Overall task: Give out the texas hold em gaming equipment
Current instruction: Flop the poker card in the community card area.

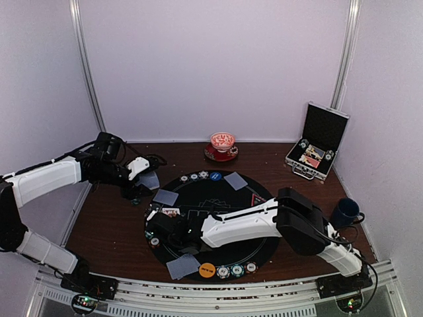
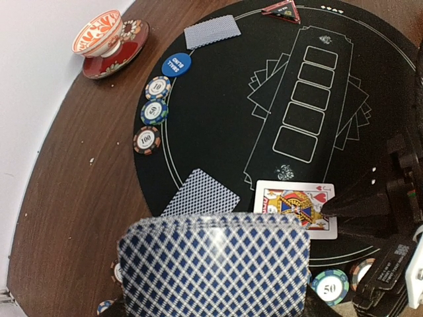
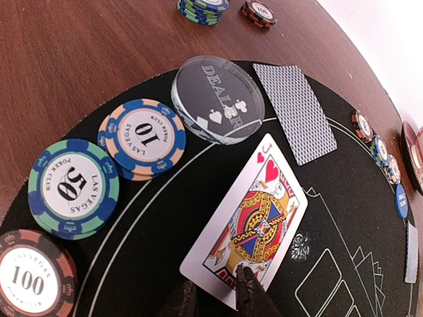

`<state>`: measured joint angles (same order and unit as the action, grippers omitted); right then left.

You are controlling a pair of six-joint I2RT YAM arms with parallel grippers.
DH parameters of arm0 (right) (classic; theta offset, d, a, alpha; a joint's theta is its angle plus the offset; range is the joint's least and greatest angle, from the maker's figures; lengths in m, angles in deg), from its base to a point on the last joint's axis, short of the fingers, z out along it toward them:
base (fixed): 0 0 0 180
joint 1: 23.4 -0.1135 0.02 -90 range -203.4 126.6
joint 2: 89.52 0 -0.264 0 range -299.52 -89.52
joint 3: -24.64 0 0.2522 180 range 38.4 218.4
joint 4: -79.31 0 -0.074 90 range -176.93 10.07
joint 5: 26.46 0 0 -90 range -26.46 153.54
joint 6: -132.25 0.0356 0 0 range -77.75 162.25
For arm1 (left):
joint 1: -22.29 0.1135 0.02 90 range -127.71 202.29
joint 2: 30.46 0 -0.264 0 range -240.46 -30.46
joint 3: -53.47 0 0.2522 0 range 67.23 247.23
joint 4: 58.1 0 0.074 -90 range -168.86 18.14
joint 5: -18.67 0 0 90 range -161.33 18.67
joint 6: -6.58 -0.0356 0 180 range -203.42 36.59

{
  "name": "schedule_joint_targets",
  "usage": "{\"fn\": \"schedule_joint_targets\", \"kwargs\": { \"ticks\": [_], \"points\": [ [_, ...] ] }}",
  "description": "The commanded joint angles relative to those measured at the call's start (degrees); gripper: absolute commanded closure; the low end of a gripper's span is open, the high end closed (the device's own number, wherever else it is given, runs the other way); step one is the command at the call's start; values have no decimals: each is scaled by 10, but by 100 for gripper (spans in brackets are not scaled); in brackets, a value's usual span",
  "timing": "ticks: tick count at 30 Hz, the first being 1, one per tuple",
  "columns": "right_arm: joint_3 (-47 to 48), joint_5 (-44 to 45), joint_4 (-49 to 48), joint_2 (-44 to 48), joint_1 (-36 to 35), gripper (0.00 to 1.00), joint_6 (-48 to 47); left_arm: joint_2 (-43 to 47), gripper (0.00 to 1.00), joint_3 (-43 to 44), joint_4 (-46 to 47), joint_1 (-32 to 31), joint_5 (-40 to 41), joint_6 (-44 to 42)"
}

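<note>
Right claw [image 3: 215, 298]: jaws a sliver apart at the near end of the jack of hearts [image 3: 254, 221], with one fingertip [image 3: 246, 284] on its face. The card lies flat and face up on the mat [image 3: 152, 224], toward the left edge. You can't tell from here whether it is pinched or let go.

Left claw [image 1: 145, 185]: hangs just off the mat's left edge, clamped on the deck [image 2: 215, 271], backs toward its camera.

Laid out, as you can read it, three places:
- Left edge: clear dealer disc [image 3: 218, 99], face-down left card [image 3: 294, 112], left chips [image 3: 74, 188] marked 10, 50 and 100.
- Far edge: blue disc [image 2: 176, 65], far card [image 2: 211, 31], far chips [image 2: 153, 112].
- Near edge: orange disc [image 1: 207, 269], near card [image 1: 183, 265], near chips [image 1: 236, 269].

Not done: the printed boxes [image 2: 304, 105] down the mat's middle are bare. The right edge sits mostly behind your right arm [image 1: 244, 221], so it can't be read. The case [image 1: 317, 145] at the table's [image 1: 112, 224] far right corner stands open with items inside.

Judgement: past halfway. The seats are stocked and the board cards are barely begun.
</note>
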<state>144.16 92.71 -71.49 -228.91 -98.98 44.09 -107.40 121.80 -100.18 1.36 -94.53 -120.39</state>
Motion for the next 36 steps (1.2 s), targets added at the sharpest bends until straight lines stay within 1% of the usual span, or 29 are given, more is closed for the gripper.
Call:
{"fn": "schedule_joint_targets", "kwargs": {
  "ticks": [1,4,6,9,17,18,19,20,25,26,28,31,36],
  "points": [
    [6,13,15,3,-8,77,10,3,41,16,25,5,-13,5],
    [11,7,17,5,-10,71,11,5,41,16,25,5,-14,5],
    [16,8,21,5,-12,64,11,7,41,16,25,5,-14,5],
    [24,18,27,4,-12,59,11,5,41,15,25,5,-15,5],
    [38,48,29,-9,-12,57,3,5,41,16,24,5,-18,5],
    [39,49,30,-11,-12,56,1,6,41,16,24,5,-19,5],
    [39,47,30,-12,-12,52,-2,6,41,16,24,5,-19,5],
    [38,44,29,-13,-12,51,-5,5,41,16,24,6,-19,5],
    [31,38,15,-1,-12,50,6,4,41,16,24,5,-18,5],
    [26,41,8,4,-12,47,10,4,41,17,24,5,-18,5],
    [29,55,3,8,-12,39,23,3,41,17,24,5,-18,5],
    [44,70,2,-1,-12,31,39,4,41,18,24,5,-18,7],
    [94,109,28,-38,-8,24,70,9,41,18,27,5,-16,11]
  ]
}}
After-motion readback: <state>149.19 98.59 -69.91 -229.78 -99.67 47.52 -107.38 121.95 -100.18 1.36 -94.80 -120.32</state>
